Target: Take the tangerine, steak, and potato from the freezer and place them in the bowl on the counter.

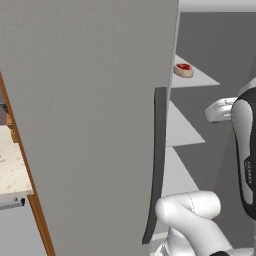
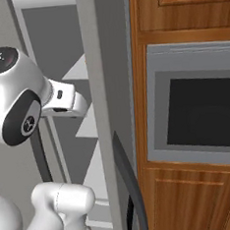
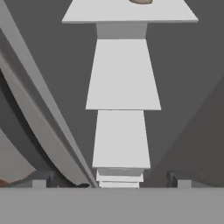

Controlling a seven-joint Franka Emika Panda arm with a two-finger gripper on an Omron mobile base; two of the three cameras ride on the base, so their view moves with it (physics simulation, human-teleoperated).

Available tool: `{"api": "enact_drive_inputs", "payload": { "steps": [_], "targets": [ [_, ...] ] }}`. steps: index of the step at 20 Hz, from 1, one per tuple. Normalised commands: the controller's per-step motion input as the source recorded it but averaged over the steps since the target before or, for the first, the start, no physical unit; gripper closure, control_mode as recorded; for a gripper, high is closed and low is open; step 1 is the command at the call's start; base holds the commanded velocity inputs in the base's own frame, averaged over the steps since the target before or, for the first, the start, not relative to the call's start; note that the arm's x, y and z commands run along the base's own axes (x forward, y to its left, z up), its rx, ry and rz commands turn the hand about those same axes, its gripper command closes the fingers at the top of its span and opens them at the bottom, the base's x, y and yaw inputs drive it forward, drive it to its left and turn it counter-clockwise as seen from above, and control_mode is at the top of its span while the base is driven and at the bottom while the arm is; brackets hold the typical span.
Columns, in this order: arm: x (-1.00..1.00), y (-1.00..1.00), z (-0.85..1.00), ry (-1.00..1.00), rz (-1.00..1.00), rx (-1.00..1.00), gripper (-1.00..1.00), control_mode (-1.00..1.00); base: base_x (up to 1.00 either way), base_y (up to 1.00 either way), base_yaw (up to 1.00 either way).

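hand (image 3: 112, 179) wide apart, empty | steak (image 1: 183, 69) on freezer (image 1: 90, 125) shelf

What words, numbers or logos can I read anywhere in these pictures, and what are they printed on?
None can be read.
The robot arm carries a tiny pale mark on its dark side: too small to read.
The round dark cap on the arm's joint has small pale specks: too blurred to tell whether they are text.
The freezer, its door handle, the steak, the oven and the wooden cabinets bear no lettering.
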Motion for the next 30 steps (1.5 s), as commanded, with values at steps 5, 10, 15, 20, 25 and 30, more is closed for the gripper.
{"api": "enact_drive_inputs", "payload": {
  "steps": [5, 10, 15, 20, 25, 30],
  "targets": [
    [0.22, 0.00, 0.33, -0.17, 0.00, 0.00, -1.00, -1.00, 0.00, 0.00, 0.00],
    [0.24, 0.00, 0.22, -0.23, 0.00, 0.00, -1.00, -1.00, 0.00, 0.00, 0.00],
    [0.43, 0.00, 0.16, -0.20, 0.00, 0.00, -1.00, -1.00, 0.00, 0.00, 0.00],
    [0.71, -0.02, 0.19, 0.01, -0.01, 0.01, -1.00, -1.00, 0.00, 0.00, 0.00],
    [0.68, -0.04, 0.15, 0.03, -0.03, 0.00, -1.00, -1.00, 0.00, 0.00, 0.00],
    [0.53, -0.28, 0.00, 0.02, 0.00, 0.01, -1.00, -1.00, 0.00, 0.00, 0.00]
  ]
}}
